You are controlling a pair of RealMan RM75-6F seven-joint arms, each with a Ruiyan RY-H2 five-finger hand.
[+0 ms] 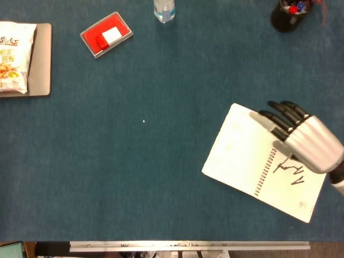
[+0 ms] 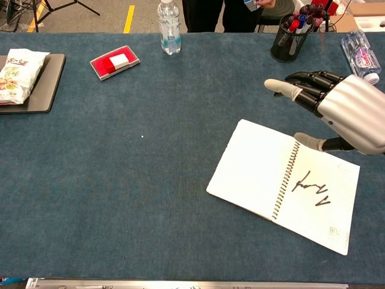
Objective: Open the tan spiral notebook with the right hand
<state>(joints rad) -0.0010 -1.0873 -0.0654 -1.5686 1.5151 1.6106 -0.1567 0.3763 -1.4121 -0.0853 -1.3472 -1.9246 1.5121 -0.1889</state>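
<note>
We see the tan spiral notebook (image 2: 283,192) lying open and flat on the blue tabletop (image 2: 150,180) at about four o'clock, with a dark scribble on its right page. Just above it our right hand (image 2: 343,108) hovers, fingers (image 2: 283,88) extended and slightly apart, holding nothing. Farther off, a pen cup (image 2: 286,36) stands at one o'clock, a red case (image 2: 114,62) at eleven.

- A snack bag (image 2: 18,69) lay on a dark flat tray (image 2: 45,90) at the table's far-left edge.
- A red case (image 2: 114,62) with a white label sat right of the tray.
- A clear water bottle (image 2: 169,27) stood upright at the far edge.
- A black pen cup (image 2: 285,42) held markers.
- A second bottle (image 2: 360,55) lay on its side at far right.
</note>
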